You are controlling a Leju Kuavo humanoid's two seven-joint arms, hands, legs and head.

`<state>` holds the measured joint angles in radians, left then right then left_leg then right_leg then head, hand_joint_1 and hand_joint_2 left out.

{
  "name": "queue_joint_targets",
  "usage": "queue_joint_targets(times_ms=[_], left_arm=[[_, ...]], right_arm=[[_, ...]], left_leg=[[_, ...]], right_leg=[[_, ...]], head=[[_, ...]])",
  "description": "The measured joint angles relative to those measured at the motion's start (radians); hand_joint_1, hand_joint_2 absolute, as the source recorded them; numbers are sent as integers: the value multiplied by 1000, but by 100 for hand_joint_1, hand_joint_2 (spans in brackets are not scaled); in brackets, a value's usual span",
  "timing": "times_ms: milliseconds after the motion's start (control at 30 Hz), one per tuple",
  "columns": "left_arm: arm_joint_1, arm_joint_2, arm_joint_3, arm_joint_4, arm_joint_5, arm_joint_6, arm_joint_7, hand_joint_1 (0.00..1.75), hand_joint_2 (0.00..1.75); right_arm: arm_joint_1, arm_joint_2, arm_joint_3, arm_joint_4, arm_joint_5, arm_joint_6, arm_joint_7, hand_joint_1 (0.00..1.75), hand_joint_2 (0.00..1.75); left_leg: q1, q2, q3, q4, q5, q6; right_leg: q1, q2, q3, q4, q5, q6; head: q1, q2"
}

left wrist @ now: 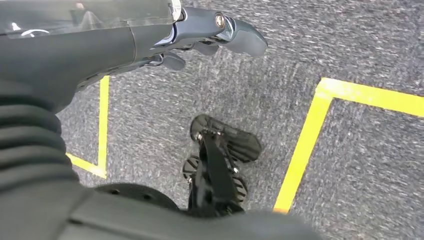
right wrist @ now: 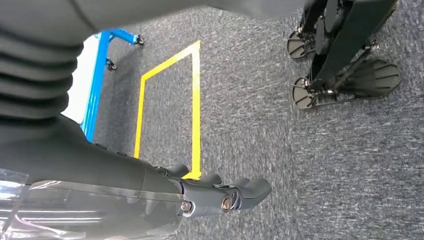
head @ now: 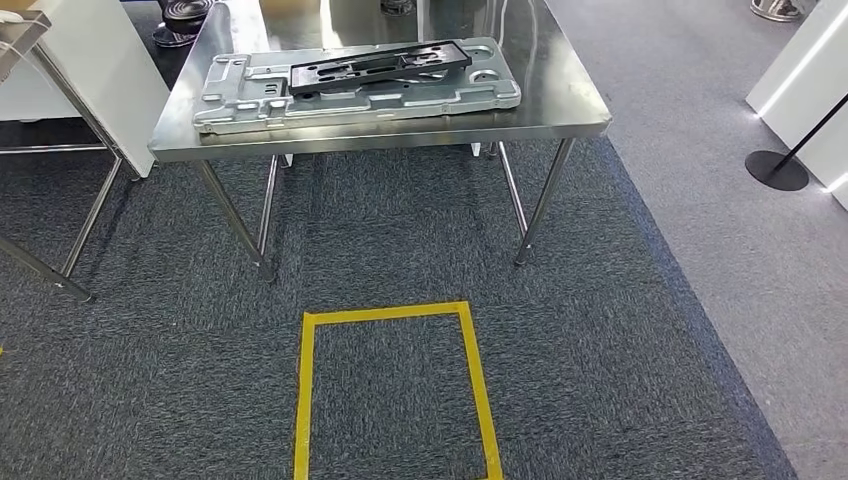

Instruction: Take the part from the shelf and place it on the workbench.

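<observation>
On the steel workbench point(head: 560, 105) ahead, the black part point(head: 380, 66) lies flat atop a grey metal panel point(head: 240, 95), near the front edge. Open carpet point(head: 620, 330) stretches between the bench legs and the yellow floor marking point(head: 305, 380). Left hand point(left wrist: 210, 37) and right hand point(right wrist: 225, 195) hang over the carpet, fingers loosely extended, holding nothing.

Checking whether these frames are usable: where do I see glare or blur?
Head view: sharp; soft reflections on the shiny steel workbench. Left wrist view: carpet motion-smeared, the grey left hand fairly crisp. Right wrist view: sharp, with glare on the clear plastic wrap behind the right hand.
</observation>
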<state>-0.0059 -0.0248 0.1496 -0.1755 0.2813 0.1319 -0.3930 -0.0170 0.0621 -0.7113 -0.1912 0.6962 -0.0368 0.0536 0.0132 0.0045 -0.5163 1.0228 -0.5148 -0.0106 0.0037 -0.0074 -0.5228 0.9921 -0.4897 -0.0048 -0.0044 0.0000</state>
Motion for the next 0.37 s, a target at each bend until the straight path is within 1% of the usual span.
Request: queue_joint_targets(times_ms=[33, 67, 100, 133, 267, 367], left_arm=[[0, -1, 0, 0, 0, -1, 1, 0, 175], [0, -2, 0, 0, 0, -3, 2, 0, 175], [0, -2, 0, 0, 0, -7, 2, 0, 175], [0, -2, 1, 0, 0, -12, 1, 0, 175], [0, -2, 3, 0, 3, -25, -6, 0, 175], [0, -2, 6, 0, 3, -34, -8, 0, 175]], right_arm=[[-1, -2, -4, 0, 0, 0, 0, 0, 44], [-1, -3, -7, 0, 1, -1, -1, 0, 0], [-1, -3, -11, 0, 0, -3, -5, 0, 0], [-1, -3, -13, 0, 0, -4, -11, 0, 0], [-1, -3, -22, 0, 0, -1, -35, 0, 175], [-2, -3, -27, 0, 0, 1, -45, 0, 175]], left_leg=[[1, -2, 5, -16, -1, 2], [0, -3, 2, -16, 0, 8], [-2, -3, 0, -15, 0, 13], [-4, -3, -1, -15, 2, 14], [-8, -3, -4, -15, 6, 20], [-10, -3, -4, -14, 6, 22]], right_leg=[[4, 1, -4, 6, -2, 1], [6, 2, -7, 9, -3, 1], [6, 3, -8, 8, 0, 4], [5, 3, -9, 7, 2, 7], [1, 3, -10, 2, 8, 16], [-1, 3, -10, 1, 9, 18]], head=[[2, 0], [4, 0], [6, 0], [7, 0], [7, 0], [7, 0]])
